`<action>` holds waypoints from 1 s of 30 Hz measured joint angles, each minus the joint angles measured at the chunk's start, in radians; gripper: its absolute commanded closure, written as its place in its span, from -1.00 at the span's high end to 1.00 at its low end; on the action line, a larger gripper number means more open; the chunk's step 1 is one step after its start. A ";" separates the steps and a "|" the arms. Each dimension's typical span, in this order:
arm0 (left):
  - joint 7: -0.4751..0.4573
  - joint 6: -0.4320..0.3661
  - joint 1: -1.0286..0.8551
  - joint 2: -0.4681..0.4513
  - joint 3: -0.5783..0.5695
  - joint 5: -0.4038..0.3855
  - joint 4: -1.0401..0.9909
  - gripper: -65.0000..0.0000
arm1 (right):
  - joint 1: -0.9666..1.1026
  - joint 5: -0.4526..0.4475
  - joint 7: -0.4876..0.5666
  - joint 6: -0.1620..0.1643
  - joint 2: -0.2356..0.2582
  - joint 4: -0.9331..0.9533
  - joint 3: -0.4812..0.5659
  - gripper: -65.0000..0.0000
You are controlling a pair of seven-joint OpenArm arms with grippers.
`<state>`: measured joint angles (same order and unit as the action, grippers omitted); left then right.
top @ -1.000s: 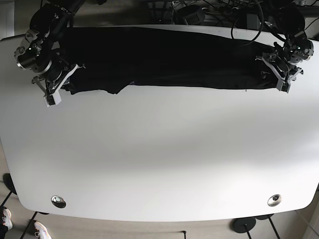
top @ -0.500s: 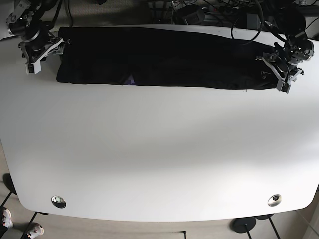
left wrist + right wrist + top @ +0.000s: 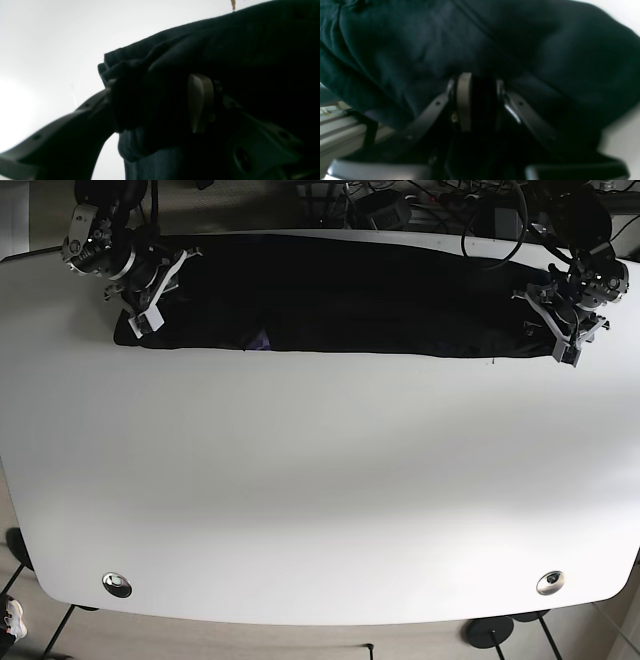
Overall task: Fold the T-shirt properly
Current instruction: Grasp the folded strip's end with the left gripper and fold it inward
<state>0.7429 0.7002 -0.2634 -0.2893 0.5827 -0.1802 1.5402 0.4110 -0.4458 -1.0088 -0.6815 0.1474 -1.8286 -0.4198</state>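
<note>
Base view: black T-shirt (image 3: 340,295) lies as 1 long band along the far edge of the white bench (image 3: 320,480).
Change, right arm: 1.0 s ago the right end effector (image 3: 150,290) sat low at the shirt's end with cloth bunched toward the front; 0.5 s ago it was off the cloth over the bare bench; now it is back over that end, on the fabric.
Change, shirt: that end now lies flatter, front hem nearly straight; a small purplish fleck shows at the hem (image 3: 261,340).
Left arm: left end effector (image 3: 562,320) has not shifted across the 3 base frames, parked at the opposite end.
Right end effector state: right wrist view shows pads (image 3: 464,100) pressed close with dark cloth between them, so pinching the T-shirt (image 3: 445,45).
Left end effector state: left wrist view shows T-shirt (image 3: 150,105) lying loose between spread fingers (image 3: 200,102).
Meaning: only the right end effector's end looks gripped, so I judge the next fold of the band is being set up.
Risk: loose left end may fold unevenly.
</note>
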 measured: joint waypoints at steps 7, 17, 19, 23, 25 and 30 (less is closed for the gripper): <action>-0.023 0.000 0.090 -0.015 -0.017 -0.011 -0.108 0.02 | -0.195 0.058 0.232 -0.034 0.031 0.293 0.011 -0.64; 0.093 0.001 0.296 -0.044 -0.112 -0.039 -0.196 0.03 | -0.418 0.113 0.275 -0.025 0.079 0.492 0.012 -0.65; 0.160 0.000 0.285 -0.039 -0.037 -0.123 -0.119 0.04 | -0.411 0.133 0.261 -0.016 0.080 0.464 0.012 -0.65; 0.277 -0.003 0.303 -0.055 0.184 -0.297 -0.082 0.42 | -0.409 0.137 0.254 -0.014 0.077 0.455 0.011 -0.66; 0.326 -0.003 0.291 -0.046 0.244 -0.363 -0.113 0.50 | -0.403 0.135 0.258 -0.010 0.077 0.455 0.011 -0.66; 0.335 -0.003 0.267 -0.044 0.246 -0.461 -0.286 0.50 | -0.392 0.128 0.268 -0.010 0.077 0.453 0.008 -0.66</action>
<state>1.0782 0.6968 0.0036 -0.3336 0.8284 -0.6415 1.2537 0.0189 -0.3176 -0.7406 -0.6914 0.2245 -1.3758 -0.4114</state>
